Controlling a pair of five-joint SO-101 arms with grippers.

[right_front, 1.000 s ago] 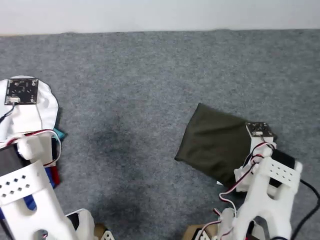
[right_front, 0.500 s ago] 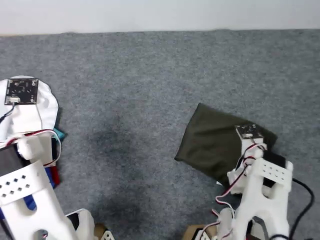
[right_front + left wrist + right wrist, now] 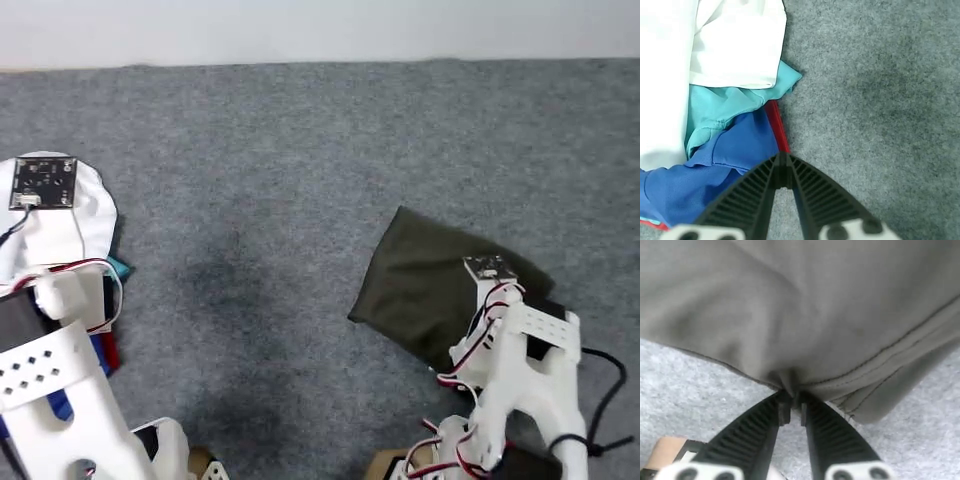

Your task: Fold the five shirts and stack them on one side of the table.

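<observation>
**Right gripper clamped on olive shirt; left gripper closed beside stack**

The folded dark olive fabric shirt (image 3: 425,280) lies on the right half of the grey felt-like table surface (image 3: 250,150), tilted, towards the near edge. The right gripper (image 3: 791,401) pinches the hem of this shirt, with cloth bunched between its fingertips.

The left gripper (image 3: 783,166) hangs with its fingers pressed together and nothing between them, just above the edge of a pile at the table's left edge. The pile comprises a white shirt (image 3: 735,45) on top, then a teal shirt (image 3: 722,107), a blue shirt (image 3: 715,172) and a red shirt (image 3: 776,125), of which a narrow strip shows. The pile and the olive shirt are well apart.
</observation>
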